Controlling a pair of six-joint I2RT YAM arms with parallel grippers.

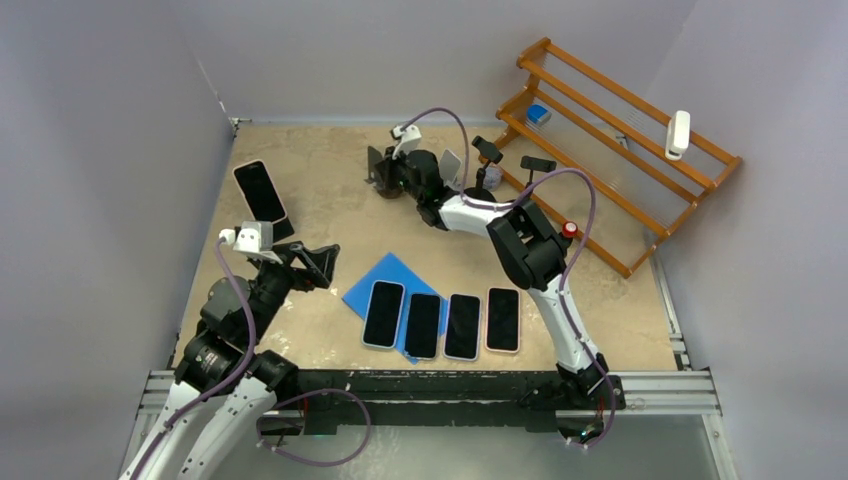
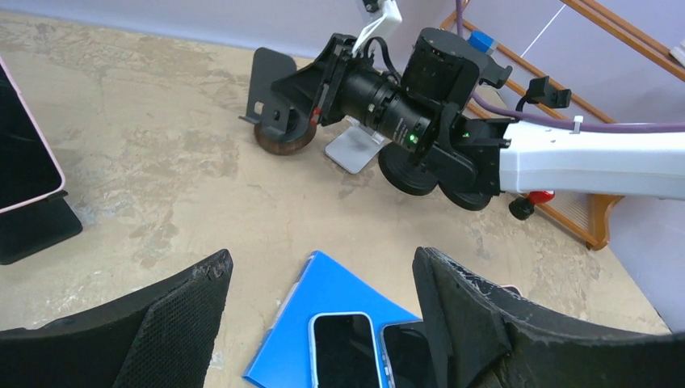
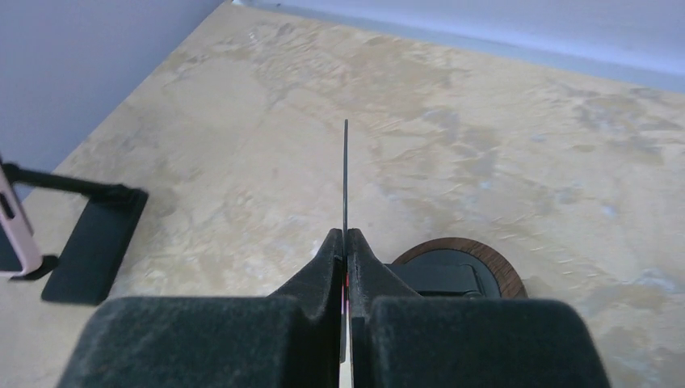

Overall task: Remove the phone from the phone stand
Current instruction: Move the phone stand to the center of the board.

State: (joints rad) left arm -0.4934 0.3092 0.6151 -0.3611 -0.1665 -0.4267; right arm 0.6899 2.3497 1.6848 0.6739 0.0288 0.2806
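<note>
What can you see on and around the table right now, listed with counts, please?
flat phones: four, black screens, row at near centre
blue sheet: one, blue, under that row's left end
standing phone: one, pink case, left side
black stand: one, black, holding the standing phone
round-based stand: one, black plate on wooden base, far centre
silver stand: one, silver, beside the round-based stand
wooden rack: one, orange-brown, far right
left gripper: one, black, open, above the table left of the blue sheet
right gripper: one, black, shut on the round-based stand's plate
</note>
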